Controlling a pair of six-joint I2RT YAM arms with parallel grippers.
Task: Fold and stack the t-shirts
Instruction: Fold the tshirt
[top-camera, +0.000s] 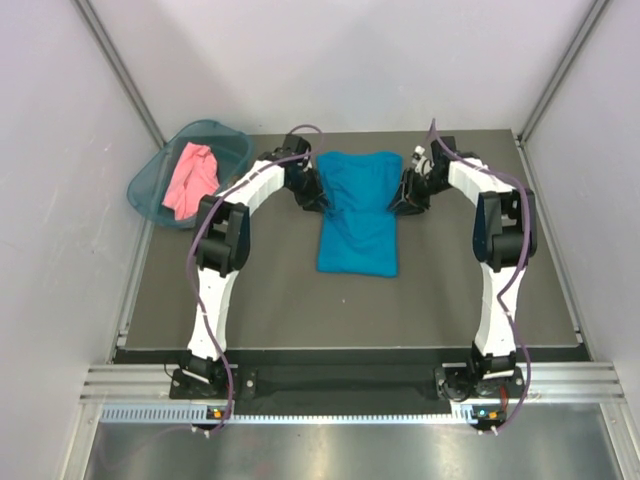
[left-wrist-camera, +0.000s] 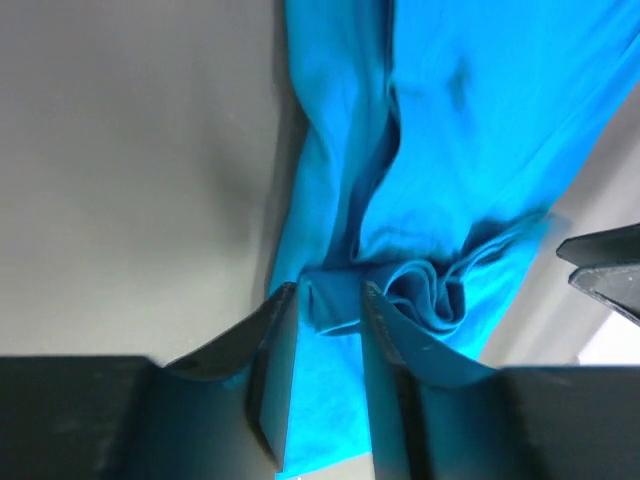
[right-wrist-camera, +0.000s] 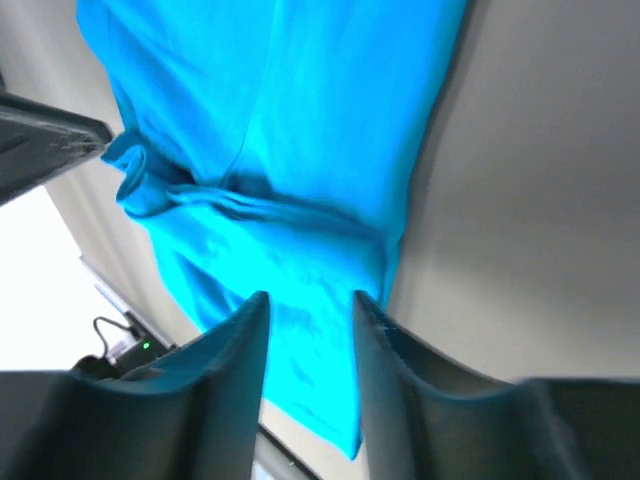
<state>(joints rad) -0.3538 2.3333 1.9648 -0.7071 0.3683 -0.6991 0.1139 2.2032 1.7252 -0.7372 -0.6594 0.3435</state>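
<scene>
Teal-blue t-shirt (top-camera: 358, 225) lies flat on the desk (top-camera: 260, 300), centred left to right and closer to the far edge than the near one. Its long axis runs far edge to near edge. The outline is a tall rectangle with a slight waist partway down: the far end is widest, it pinches in at the middle, and the near hem is straight and square. Can't tell which end is the collar. The cloth is a plain soft knit with a matte finish, mostly smooth on top, with soft creases along both long sides where it's doubled over. Left claw (top-camera: 315, 200) sits at the shirt's left edge right at the waist. In its wrist view the left claw (left-wrist-camera: 328, 290) has dark flat fingers (left-wrist-camera: 280, 340) standing parted, with a bunched ridge of blue cloth lying between the tips. It isn't squeezed flat, so I read that as released. Right claw (top-camera: 398, 200) mirrors it on the right edge. In its wrist view the right claw (right-wrist-camera: 310, 297) also has its jaws parted, with the shirt edge showing in the gap below and nothing pinched. Salmon-pink t-shirt (top-camera: 190, 178) is a crumpled lump with no readable axis. It sits inside the rigid translucent teal plastic basket (top-camera: 232, 148) at the far-left corner, and the basket overhangs the desk's left edge. The desk top is dark grey, flat and matte.
</scene>
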